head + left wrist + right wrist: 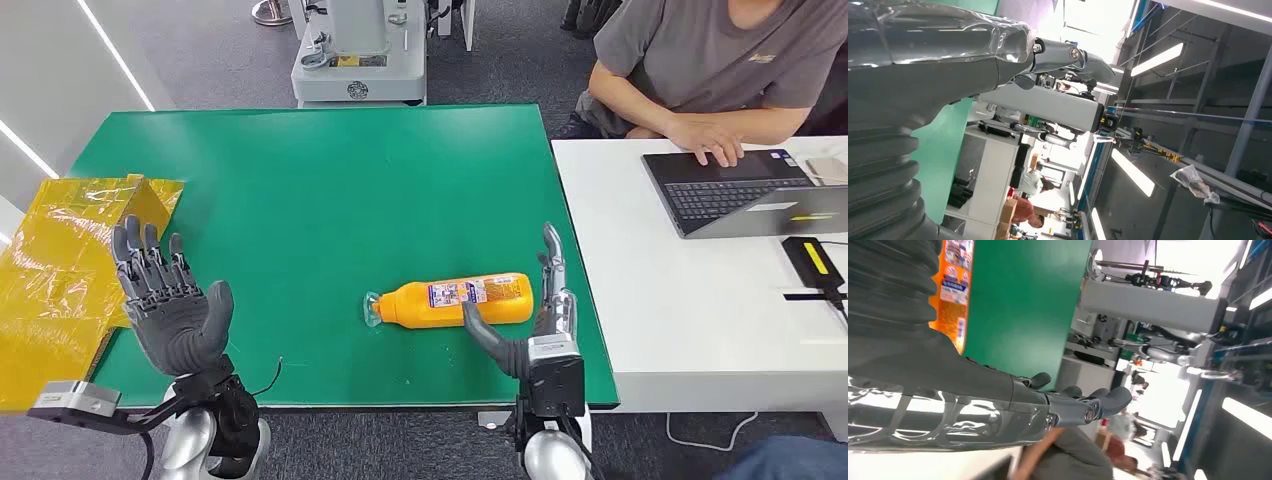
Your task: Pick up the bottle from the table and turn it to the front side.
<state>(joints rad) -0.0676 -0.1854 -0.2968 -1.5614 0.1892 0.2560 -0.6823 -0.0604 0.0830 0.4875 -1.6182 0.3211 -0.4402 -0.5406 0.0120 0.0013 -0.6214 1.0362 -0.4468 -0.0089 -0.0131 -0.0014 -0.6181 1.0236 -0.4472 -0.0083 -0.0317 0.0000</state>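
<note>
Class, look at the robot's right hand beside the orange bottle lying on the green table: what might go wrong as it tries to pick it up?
1. The orange plastic bottle lies on its side, so a nudge from the open right hand may roll it away.
2. It lies pointing toward the green table's right edge, so it might roll toward or away from the robot.

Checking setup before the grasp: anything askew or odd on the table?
The bottle lies on its side on the green table, cap toward the robot's left, label facing up. No spill shows. The right hand is open at its base end. Yellow film hangs over the table's left edge.
</note>
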